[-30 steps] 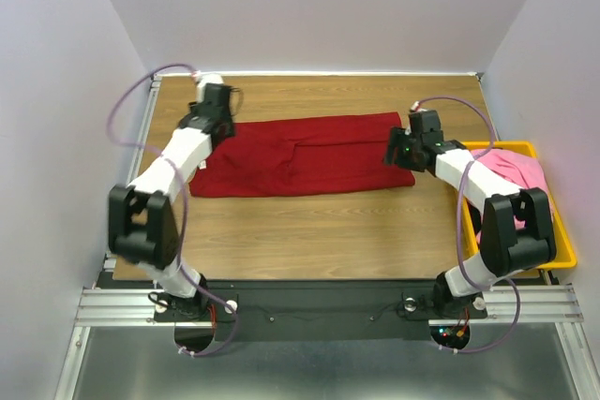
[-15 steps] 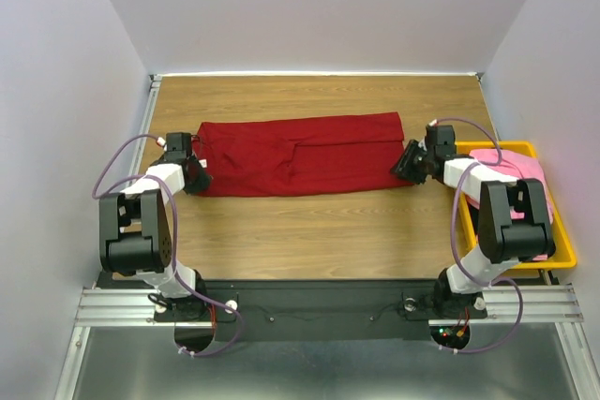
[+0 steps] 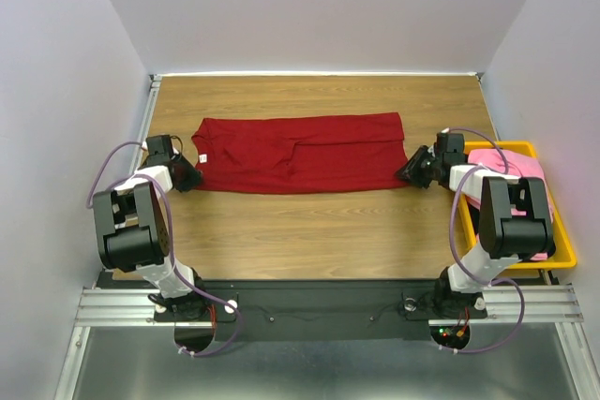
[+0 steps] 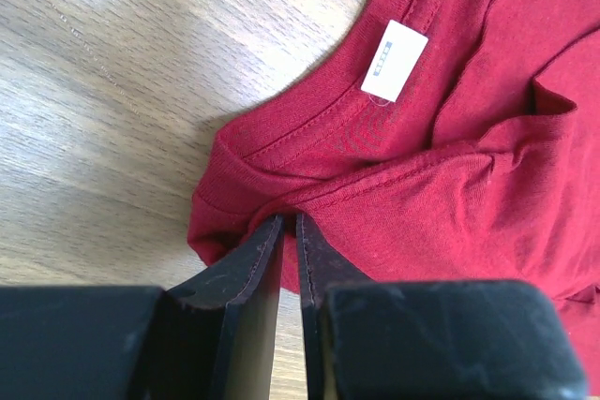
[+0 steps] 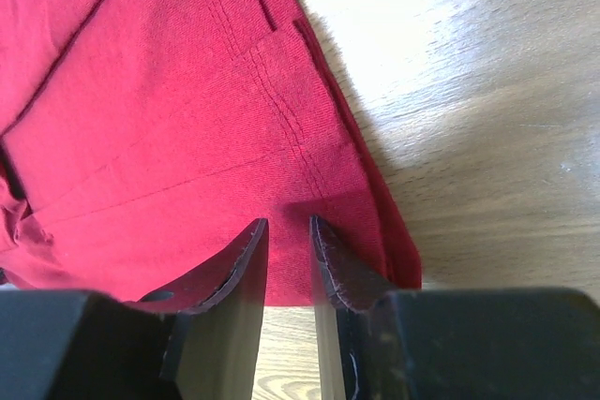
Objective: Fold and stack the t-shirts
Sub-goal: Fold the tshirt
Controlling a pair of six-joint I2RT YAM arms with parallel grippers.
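Passable over bare wooden tabletop (image 3: 309, 231) in front of and behind dark red cloth t-shirt (image 3: 300, 166); blocked at right by yellow plastic bin (image 3: 562, 250), beyond by pale walls (image 3: 319, 7).

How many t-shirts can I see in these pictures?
2. The dark red t-shirt lies flat on the table; the pink t-shirt is bunched in the yellow bin at the right. Others may be hidden beneath it.

Black-and-white arms (image 3: 131, 224), black fingers (image 4: 239, 311), seemingly lilac cables (image 3: 101, 172).
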